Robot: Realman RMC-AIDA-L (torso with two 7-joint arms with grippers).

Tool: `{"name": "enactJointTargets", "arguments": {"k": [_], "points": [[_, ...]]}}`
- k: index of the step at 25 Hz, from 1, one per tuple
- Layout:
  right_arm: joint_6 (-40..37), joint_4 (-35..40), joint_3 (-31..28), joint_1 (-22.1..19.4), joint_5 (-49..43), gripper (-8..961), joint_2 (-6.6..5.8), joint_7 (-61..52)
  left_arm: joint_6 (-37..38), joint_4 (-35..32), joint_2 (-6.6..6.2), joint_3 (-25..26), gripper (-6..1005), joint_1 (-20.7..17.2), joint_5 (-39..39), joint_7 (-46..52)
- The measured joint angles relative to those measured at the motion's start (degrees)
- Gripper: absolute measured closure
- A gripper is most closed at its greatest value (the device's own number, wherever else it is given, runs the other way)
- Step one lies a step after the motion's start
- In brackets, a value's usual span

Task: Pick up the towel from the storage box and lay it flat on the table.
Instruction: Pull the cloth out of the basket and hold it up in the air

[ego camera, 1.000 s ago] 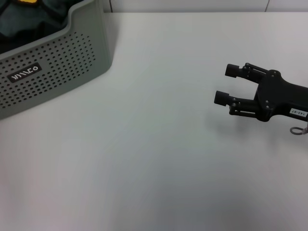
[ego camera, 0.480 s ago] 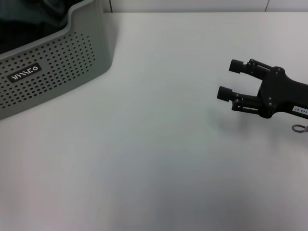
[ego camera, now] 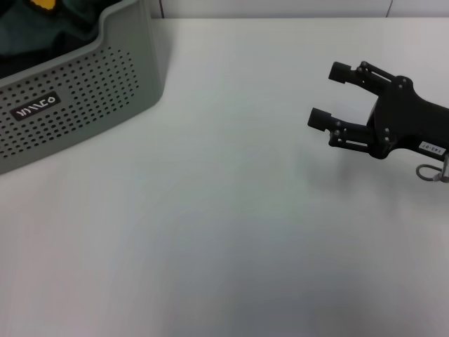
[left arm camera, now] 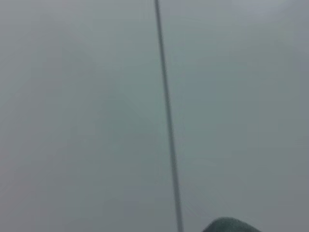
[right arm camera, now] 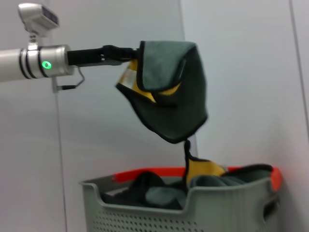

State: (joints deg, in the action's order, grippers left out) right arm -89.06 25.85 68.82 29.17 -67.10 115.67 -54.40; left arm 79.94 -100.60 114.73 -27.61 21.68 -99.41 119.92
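Observation:
The towel (right arm camera: 166,82) hangs bunched in the air above the storage box (right arm camera: 193,212). It shows a grey-green outer face, mustard-yellow folds and black binding. My left gripper (right arm camera: 131,53) is shut on its upper edge, seen in the right wrist view. A black strip trails from the towel's lower tip down to the box. In the head view the storage box (ego camera: 84,84) stands at the far left of the table (ego camera: 210,210), with a scrap of yellow (ego camera: 43,3) at the top edge. My right gripper (ego camera: 330,95) is open and empty over the table's right side.
Dark green fabric (right arm camera: 159,195) and another yellow patch (right arm camera: 203,169) lie in the box. It also shows in the head view (ego camera: 28,35). The left wrist view shows only a grey wall with a seam (left arm camera: 166,121) and a dark green edge of the towel at the bottom.
My right gripper has shifted a little toward the far side of the table, still open. The yellow scrap at the head view's top left vanished half a second ago and shows again.

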Motion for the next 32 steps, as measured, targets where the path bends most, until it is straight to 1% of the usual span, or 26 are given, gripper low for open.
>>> {"name": "enactJointTargets", "arguments": {"k": [3, 6, 7, 8, 9, 11, 12, 13, 14, 15, 18, 20, 22, 26, 32], "points": [[-2.3, 0.0, 0.1, 0.9, 1.5, 93, 0.31, 2.3, 0.9, -0.5, 0.89, -1.0, 974, -1.1, 4.0, -0.5], [-4.3, 0.0, 1.5, 2.2, 4.1, 93, 0.51, 7.0, 1.9, -1.8, 2.40, -2.1, 974, -1.5, 6.0, -0.7], [-3.1, 0.0, 5.3, 3.0, 6.9, 93, 0.51, 15.0, 1.9, -2.3, 3.02, -2.8, 974, -1.5, 6.1, -0.6], [-3.1, 0.0, 5.3, 3.0, 6.9, 93, 0.51, 15.0, 1.9, -2.8, 3.66, -3.8, 973, -1.5, 6.2, -0.6], [-1.6, -0.1, 7.9, 3.2, 8.9, 93, 0.53, 19.8, 1.7, -3.5, 4.27, -5.1, 973, -1.6, 6.1, -0.6], [5.3, 0.0, 18.1, 3.3, 18.0, 93, 0.50, 34.9, 0.4, -4.9, 5.25, -9.0, 973, -1.8, 5.1, -0.4], [7.8, 0.3, 22.9, 3.2, 22.1, 93, 0.52, 40.2, -0.3, -5.1, 5.27, -10.3, 973, -1.9, 4.7, -0.1], [11.6, 1.2, 30.3, 2.8, 30.3, 94, 0.53, 48.3, -1.2, -5.3, 5.28, -12.0, 973, -2.0, 4.3, 0.4], [13.6, 1.8, 34.8, 2.6, 35.5, 95, 0.52, 53.9, -2.1, -5.3, 5.26, -13.2, 973, -2.1, 4.0, 0.8], [15.9, 3.1, 41.3, 2.1, 44.1, 96, 0.51, 62.2, -3.3, -5.1, 5.25, -14.7, 973, -2.1, 3.8, 1.2], [18.4, 6.6, 54.1, 0.9, 62.2, 99, 0.51, 84.0, -7.0, -4.5, 5.28, -18.2, 973, -2.2, 2.6, 1.4], [18.5, 8.4, 60.0, 0.8, 71.5, 107, 0.52, 96.7, -8.8, -4.1, 5.23, -20.3, 972, -2.0, 1.1, 1.4], [18.4, 9.1, 63.0, 1.3, 76.5, 116, 0.52, 104.4, -10.5, -3.7, 5.21, -22.9, 972, -1.7, -0.6, 1.4], [18.0, 10.5, 66.0, 2.6, 81.2, 132, 0.51, 114.4, -12.4, -3.3, 5.21, -26.3, 972, -1.7, -2.5, 1.4], [18.9, 10.0, 66.1, 6.2, 81.9, 157, 0.52, 117.4, -13.2, -2.6, 5.23, -28.8, 971, -1.6, -3.4, 1.5]]}}
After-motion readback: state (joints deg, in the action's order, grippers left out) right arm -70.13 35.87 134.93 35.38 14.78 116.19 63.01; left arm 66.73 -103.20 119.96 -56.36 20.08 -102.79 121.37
